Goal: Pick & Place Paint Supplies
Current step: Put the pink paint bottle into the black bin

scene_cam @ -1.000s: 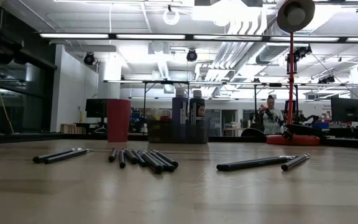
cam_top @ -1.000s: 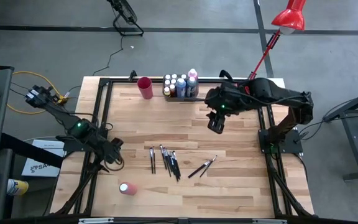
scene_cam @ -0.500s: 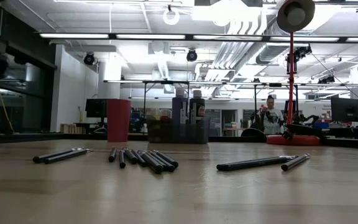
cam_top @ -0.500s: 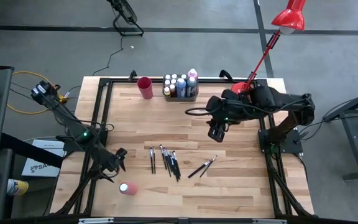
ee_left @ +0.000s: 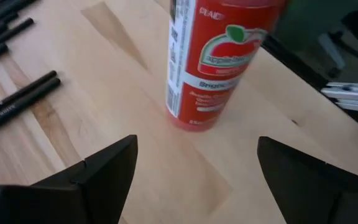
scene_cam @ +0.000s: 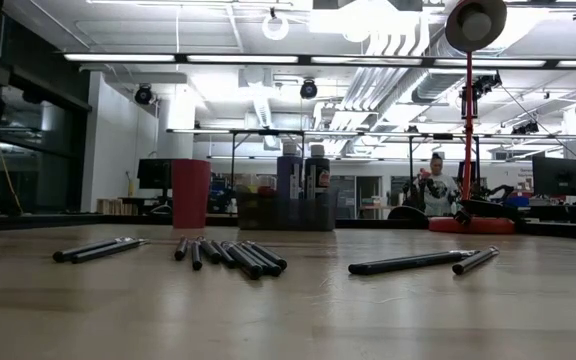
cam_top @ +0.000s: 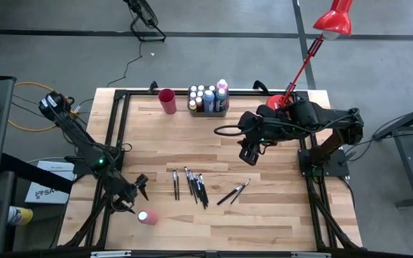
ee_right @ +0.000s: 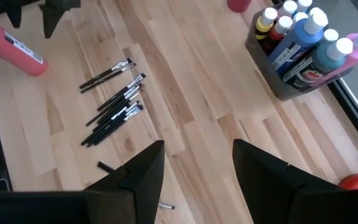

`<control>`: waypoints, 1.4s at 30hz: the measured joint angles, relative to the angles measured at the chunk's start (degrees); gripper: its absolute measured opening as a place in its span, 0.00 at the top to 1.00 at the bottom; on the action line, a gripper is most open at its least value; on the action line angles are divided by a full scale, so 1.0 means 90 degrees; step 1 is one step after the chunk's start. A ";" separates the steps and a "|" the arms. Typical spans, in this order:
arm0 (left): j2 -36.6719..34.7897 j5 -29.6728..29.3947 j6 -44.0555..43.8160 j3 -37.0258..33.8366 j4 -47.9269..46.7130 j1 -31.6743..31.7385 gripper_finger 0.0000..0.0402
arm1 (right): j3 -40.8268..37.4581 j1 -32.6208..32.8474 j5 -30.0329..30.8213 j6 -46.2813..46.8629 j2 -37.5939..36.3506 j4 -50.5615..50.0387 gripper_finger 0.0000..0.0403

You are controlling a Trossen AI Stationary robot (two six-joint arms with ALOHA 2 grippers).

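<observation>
A red paint bottle [cam_top: 148, 216] with a pale cap stands on its base near the table's front left; the left wrist view shows its label [ee_left: 219, 62]. My left gripper [cam_top: 138, 188] is open just on the far side of it, its fingers [ee_left: 107, 168] short of the bottle. Thin dark paintbrushes [cam_top: 192, 185] lie flat mid-table, with a pair [cam_top: 234, 191] to their right. More paint bottles [ee_right: 309, 43] stand in the grey tray [cam_top: 208, 107] at the far edge. My right gripper [cam_top: 248, 150] hangs open high over the table's middle right.
A red cup [cam_top: 167, 100] stands left of the tray. A red lamp [cam_top: 333, 21] on a slanted stem rises from its base [cam_top: 278, 100] at the far right. Bare wood lies between the brushes and the tray and along the front edge [cam_top: 249, 229].
My left gripper has come down and toward the table's near edge, tipping its fingers and closing in on the red bottle; it stays open. My right gripper has shifted a little toward the near edge. Bottles and brushes have not moved.
</observation>
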 joint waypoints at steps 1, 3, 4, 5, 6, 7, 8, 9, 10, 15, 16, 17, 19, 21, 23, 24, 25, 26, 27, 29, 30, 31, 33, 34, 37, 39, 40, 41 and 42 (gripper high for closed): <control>0.0141 -0.0085 0.0020 0.0000 0.0134 0.0002 0.19 | -0.0002 0.0029 0.0043 0.0002 -0.0001 0.0006 0.55; 0.0426 -0.0173 0.0021 0.0000 0.0364 0.0021 0.19 | -0.0002 0.0070 0.0045 0.0002 0.0000 0.0011 0.55; 0.0563 -0.0187 0.0016 0.0000 0.0485 0.0020 0.19 | 0.0000 0.0073 0.0045 0.0018 -0.0001 0.0018 0.55; 0.0704 -0.0176 0.0014 0.0000 0.0635 0.0018 0.19 | -0.0002 0.0087 0.0042 0.0042 0.0000 0.0020 0.55; 0.0852 -0.0173 0.0014 0.0000 0.0798 0.0018 0.19 | 0.0000 0.0108 0.0042 0.0082 -0.0001 0.0020 0.55; 0.0980 -0.0171 0.0014 0.0001 0.0937 0.0018 0.19 | 0.0000 0.0122 0.0045 0.0099 -0.0001 0.0020 0.55; 0.1096 -0.0171 0.0014 0.0000 0.1078 0.0018 0.19 | -0.0002 0.0122 0.0045 0.0104 0.0000 0.0020 0.55; 0.1229 -0.0171 0.0014 0.0000 0.1281 0.0018 0.19 | -0.0001 0.0121 0.0045 0.0104 -0.0001 0.0023 0.55; 0.1348 -0.0171 0.0014 0.0000 0.1482 0.0018 0.19 | -0.0001 0.0128 0.0045 0.0118 0.0000 0.0023 0.55; 0.1898 -0.0220 0.0130 0.0000 0.2205 0.0018 0.19 | -0.0001 0.0151 0.0045 0.0160 -0.0001 0.0048 0.55; 0.1989 -0.0262 0.0135 0.0000 0.2337 0.0018 0.19 | -0.0001 0.0151 0.0045 0.0171 -0.0001 0.0052 0.55; 0.2077 -0.0294 0.0133 0.0000 0.2486 0.0017 0.19 | -0.0001 0.0151 0.0045 0.0193 0.0001 0.0052 0.55; 0.2216 -0.0336 0.0133 0.0000 0.2757 0.0018 0.19 | -0.0001 0.0151 0.0045 0.0260 0.0001 0.0052 0.55; 0.2337 -0.0338 0.0133 0.0000 0.3113 0.0018 0.19 | 0.0000 0.0151 0.0047 0.0263 0.0000 0.0052 0.55; 0.2424 -0.0297 0.0133 0.0002 0.3440 0.0018 0.19 | -0.0002 0.0151 0.0045 0.0267 -0.0001 0.0050 0.55; 0.2457 -0.0250 0.0143 0.0002 0.3551 0.0018 0.19 | 0.0000 0.0151 0.0045 0.0267 -0.0001 0.0052 0.55; 0.2484 -0.0228 0.0180 0.0002 0.3633 0.0018 0.19 | -0.0001 0.0151 0.0045 0.0266 0.0001 0.0052 0.55; 0.2500 -0.0212 0.0215 0.0002 0.3657 0.0018 0.19 | -0.0002 0.0151 0.0044 0.0267 0.0000 0.0050 0.55; 0.2503 -0.0211 0.0269 0.0002 0.3656 0.0018 0.19 | 0.0000 0.0151 0.0045 0.0266 -0.0001 0.0050 0.55; 0.2504 -0.0210 0.0303 0.0002 0.3657 0.0018 0.19 | 0.0000 0.0151 0.0045 0.0269 0.0001 0.0050 0.55; 0.2505 -0.0210 0.0303 0.0002 0.3671 0.0018 0.19 | -0.0001 0.0151 0.0045 0.0285 -0.0001 0.0050 0.55; 0.2506 -0.0210 0.0303 0.0002 0.3704 0.0018 0.19 | -0.0002 0.0151 0.0045 0.0295 0.0001 0.0050 0.55; 0.2506 -0.0217 0.0335 0.0032 0.3763 0.0018 0.19 | -0.0002 0.0151 0.0045 0.0306 -0.0001 0.0050 0.55; 0.2506 -0.0221 0.0357 0.0065 0.3761 0.0018 0.19 | -0.0002 0.0151 0.0045 0.0306 0.0002 0.0050 0.55; 0.2512 -0.0278 0.0598 0.0196 0.3743 0.0018 0.19 | -0.0001 0.0151 0.0043 0.0306 0.0001 0.0050 0.55; 0.2520 -0.0371 0.0694 0.0281 0.3716 0.0018 0.19 | -0.0002 0.0151 0.0045 0.0308 0.0001 0.0050 0.55; 0.2520 -0.0419 0.0702 0.0299 0.3687 0.0018 0.19 | -0.0002 0.0151 0.0045 0.0308 0.0000 0.0050 0.55; 0.2520 -0.0470 0.0701 0.0299 0.3670 0.0018 0.19 | -0.0002 0.0151 0.0044 0.0308 0.0001 0.0049 0.55; 0.2520 -0.0516 0.0695 0.0299 0.3644 0.0018 0.19 | -0.0002 0.0151 0.0042 0.0308 -0.0001 0.0047 0.55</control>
